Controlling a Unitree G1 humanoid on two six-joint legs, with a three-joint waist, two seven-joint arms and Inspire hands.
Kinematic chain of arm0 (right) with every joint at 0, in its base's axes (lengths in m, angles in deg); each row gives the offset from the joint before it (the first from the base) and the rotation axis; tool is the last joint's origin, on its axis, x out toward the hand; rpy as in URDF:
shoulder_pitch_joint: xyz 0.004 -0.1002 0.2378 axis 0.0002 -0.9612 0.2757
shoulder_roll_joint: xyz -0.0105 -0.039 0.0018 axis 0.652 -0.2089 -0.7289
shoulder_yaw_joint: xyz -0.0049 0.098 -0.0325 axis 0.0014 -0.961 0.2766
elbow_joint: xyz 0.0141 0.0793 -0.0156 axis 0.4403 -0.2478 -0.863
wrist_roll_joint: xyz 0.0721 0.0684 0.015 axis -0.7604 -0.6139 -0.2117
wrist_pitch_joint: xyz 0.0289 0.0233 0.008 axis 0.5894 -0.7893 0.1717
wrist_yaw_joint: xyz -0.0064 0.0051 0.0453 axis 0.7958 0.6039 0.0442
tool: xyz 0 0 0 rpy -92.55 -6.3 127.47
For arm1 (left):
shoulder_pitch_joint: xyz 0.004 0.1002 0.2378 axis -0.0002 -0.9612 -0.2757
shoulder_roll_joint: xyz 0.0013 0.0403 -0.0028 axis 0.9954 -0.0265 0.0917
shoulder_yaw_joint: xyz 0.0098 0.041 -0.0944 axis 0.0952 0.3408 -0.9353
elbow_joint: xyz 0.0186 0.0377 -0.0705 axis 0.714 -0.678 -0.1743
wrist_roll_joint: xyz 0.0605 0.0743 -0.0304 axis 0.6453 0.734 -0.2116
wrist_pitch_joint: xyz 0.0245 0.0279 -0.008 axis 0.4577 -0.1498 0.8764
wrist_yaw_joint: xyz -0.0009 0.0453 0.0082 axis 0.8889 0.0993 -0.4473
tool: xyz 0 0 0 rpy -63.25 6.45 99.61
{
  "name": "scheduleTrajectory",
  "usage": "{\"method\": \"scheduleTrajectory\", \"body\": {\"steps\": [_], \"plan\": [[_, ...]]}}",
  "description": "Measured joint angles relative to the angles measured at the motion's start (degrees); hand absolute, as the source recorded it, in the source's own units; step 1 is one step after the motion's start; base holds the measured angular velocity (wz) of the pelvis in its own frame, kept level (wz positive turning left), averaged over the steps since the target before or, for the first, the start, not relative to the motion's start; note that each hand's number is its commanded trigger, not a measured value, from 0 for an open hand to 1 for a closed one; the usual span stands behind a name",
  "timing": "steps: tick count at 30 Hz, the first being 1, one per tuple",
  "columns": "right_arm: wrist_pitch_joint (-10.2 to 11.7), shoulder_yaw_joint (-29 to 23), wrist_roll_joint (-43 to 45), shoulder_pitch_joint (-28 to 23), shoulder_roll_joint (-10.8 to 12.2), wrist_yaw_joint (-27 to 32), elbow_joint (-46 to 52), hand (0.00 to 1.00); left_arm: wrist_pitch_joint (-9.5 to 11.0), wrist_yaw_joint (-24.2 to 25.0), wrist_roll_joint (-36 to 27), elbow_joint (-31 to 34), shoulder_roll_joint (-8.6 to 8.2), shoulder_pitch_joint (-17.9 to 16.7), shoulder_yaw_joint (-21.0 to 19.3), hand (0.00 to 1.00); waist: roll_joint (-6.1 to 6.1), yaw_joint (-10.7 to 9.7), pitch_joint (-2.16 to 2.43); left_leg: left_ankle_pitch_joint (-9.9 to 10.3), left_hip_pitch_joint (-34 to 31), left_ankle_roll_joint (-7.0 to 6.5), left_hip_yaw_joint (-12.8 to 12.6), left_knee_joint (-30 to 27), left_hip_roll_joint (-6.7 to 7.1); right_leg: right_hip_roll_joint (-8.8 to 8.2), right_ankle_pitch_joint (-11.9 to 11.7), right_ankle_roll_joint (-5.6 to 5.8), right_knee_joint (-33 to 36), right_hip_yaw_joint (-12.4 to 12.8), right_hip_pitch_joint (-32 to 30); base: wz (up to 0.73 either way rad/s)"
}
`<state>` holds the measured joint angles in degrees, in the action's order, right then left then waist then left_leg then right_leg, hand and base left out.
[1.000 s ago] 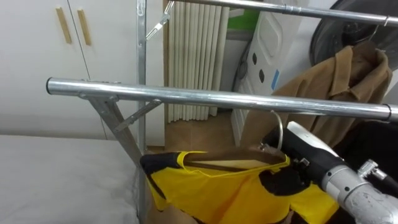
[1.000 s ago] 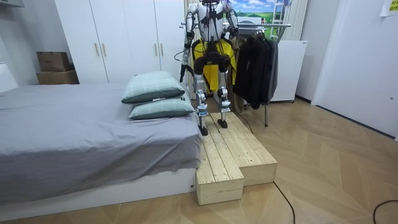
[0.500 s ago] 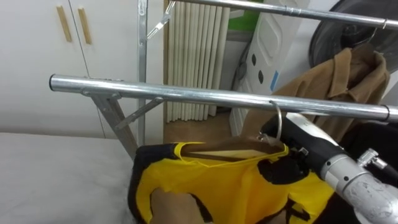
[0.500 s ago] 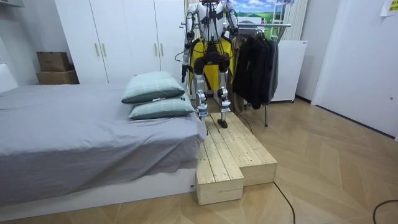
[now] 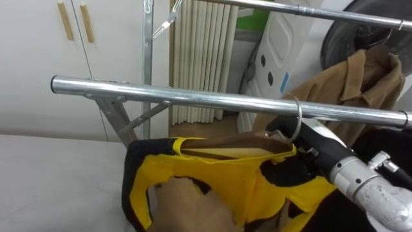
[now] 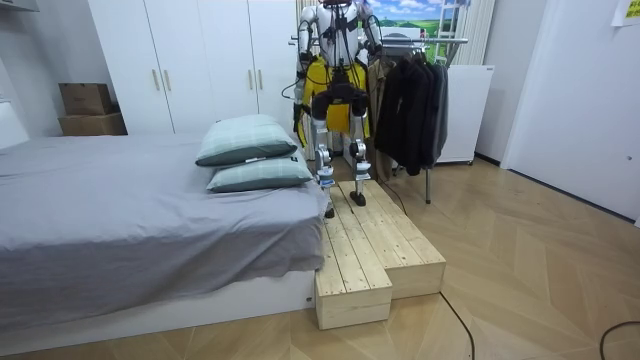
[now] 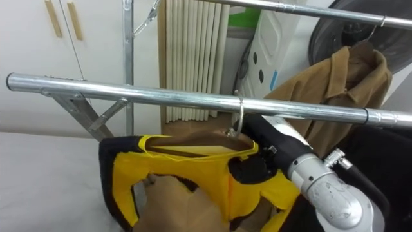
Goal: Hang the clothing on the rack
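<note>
A yellow and black garment (image 5: 225,177) hangs on a wooden hanger (image 5: 251,143) with a metal hook (image 5: 296,119). My right hand (image 5: 312,145) comes in from the lower right, shut on the hanger just under the hook. The hook stands up against the near metal rail (image 5: 193,98); I cannot tell whether it rests over it. A tan fold (image 5: 190,206) shows in front of the garment's lower part. In the room view I stand on the wooden platform (image 6: 370,250) facing the rack, with my left hand (image 6: 297,112) low at my side.
A brown coat (image 5: 360,80) and dark clothes (image 6: 410,105) hang on the higher rail (image 5: 290,8) at the back right. White wardrobe doors (image 5: 38,58) stand to the left, a pleated curtain behind. The grey bed (image 6: 120,220) with two pillows (image 6: 250,150) lies beside the platform.
My right hand has lifted the hanger, so the hook rose from below the near rail up to it. The garment has swung up and spread to the left.
</note>
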<state>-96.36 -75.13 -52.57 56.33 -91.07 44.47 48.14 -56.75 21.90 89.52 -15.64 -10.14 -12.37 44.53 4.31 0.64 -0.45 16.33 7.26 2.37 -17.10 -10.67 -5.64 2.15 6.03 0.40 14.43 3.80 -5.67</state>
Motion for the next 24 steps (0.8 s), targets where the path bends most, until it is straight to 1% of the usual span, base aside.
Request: {"method": "scheduleTrajectory", "body": {"steps": [2, 3, 5, 7, 9, 12, 15, 18, 24], "plan": [[-0.1, 0.0, -0.7, 0.0, 0.0, 0.7, -1.5, 1.00, -0.5, 0.0, 0.2, -0.1, 0.02, 0.0, 0.0, 0.00, -0.10, 0.0, -0.02, 0.0, 0.2, 0.00, 0.1, 0.0, -0.07, 0.00, 0.0, -0.03, -0.6, -0.3, 0.7, 0.07], [-0.1, -0.1, -1.5, 0.0, 0.0, 1.0, -2.2, 1.00, -0.6, 0.0, 0.2, -0.2, 0.02, 0.0, -0.1, 0.00, -0.12, 0.0, 0.04, 0.0, 0.3, 0.00, 0.1, 0.0, -0.11, 0.00, 0.0, -0.06, -0.8, -0.3, 0.9, 0.05], [-0.1, -0.9, -4.5, 0.0, 0.0, 2.2, -5.1, 1.00, -0.9, 0.0, 0.2, -0.3, 0.01, 0.1, -0.6, 0.00, -0.15, 0.9, 0.03, 0.0, 0.2, 0.00, 0.1, 0.0, -0.26, 0.03, -0.2, -0.19, -0.9, -0.7, 0.9, 0.00], [-0.1, -1.4, -7.0, 0.0, 0.0, 2.9, -7.6, 1.00, -1.1, 0.1, -0.1, -0.3, 0.00, 0.1, -0.6, 0.00, -0.19, 1.2, 0.05, 0.0, 0.2, 0.01, 0.4, -0.1, -0.34, 0.04, -0.2, -0.20, -0.9, -0.8, 0.9, 0.03], [-0.1, -1.6, -10.8, 0.9, 0.2, 4.4, -13.0, 1.00, -1.6, 0.0, -0.2, -0.2, -0.07, 0.1, -0.6, 0.00, -0.17, 1.4, 0.07, 0.0, 0.3, 0.09, 0.8, -0.1, -0.44, 0.04, -0.2, -0.24, -0.9, -1.2, 0.9, 0.07], [-0.1, -1.6, -12.5, 1.3, 0.6, 5.7, -18.2, 1.00, -2.3, 0.1, -0.2, -0.2, -0.26, 0.2, -0.6, 0.00, -0.20, 1.5, 0.08, -0.1, 0.2, 0.21, 1.4, 0.0, -0.54, 0.06, -0.2, -0.28, -0.9, -1.7, 1.0, 0.07], [-0.1, -1.6, -12.7, 1.6, 0.6, 6.4, -20.7, 1.00, -2.6, 0.2, 0.0, -0.2, -0.32, 0.2, -0.8, 0.00, -0.33, 1.6, 0.13, -0.2, 0.2, 0.27, 1.5, 0.0, -0.57, 0.07, -0.2, -0.29, -1.0, -1.7, 0.9, 0.00], [-0.1, -1.6, -15.6, 4.1, 0.7, 7.6, -25.1, 1.00, -3.7, 0.3, 0.2, -0.1, -0.32, 0.6, -0.9, 0.00, -0.62, 1.4, 0.25, -0.2, 0.4, 0.27, 1.6, 0.0, -0.58, 0.06, -0.3, -0.36, -1.0, -1.9, 1.1, 0.00], [-0.1, -1.6, -15.9, 7.5, 0.7, 8.0, -29.9, 1.00, -4.0, 1.0, 0.3, -0.1, -0.21, 0.9, -1.3, 0.00, -0.99, 1.4, 0.30, -0.2, 0.9, 0.27, 1.7, -0.1, -0.58, 0.03, -0.3, -0.37, -1.0, -2.1, 1.7, 0.00]]}}
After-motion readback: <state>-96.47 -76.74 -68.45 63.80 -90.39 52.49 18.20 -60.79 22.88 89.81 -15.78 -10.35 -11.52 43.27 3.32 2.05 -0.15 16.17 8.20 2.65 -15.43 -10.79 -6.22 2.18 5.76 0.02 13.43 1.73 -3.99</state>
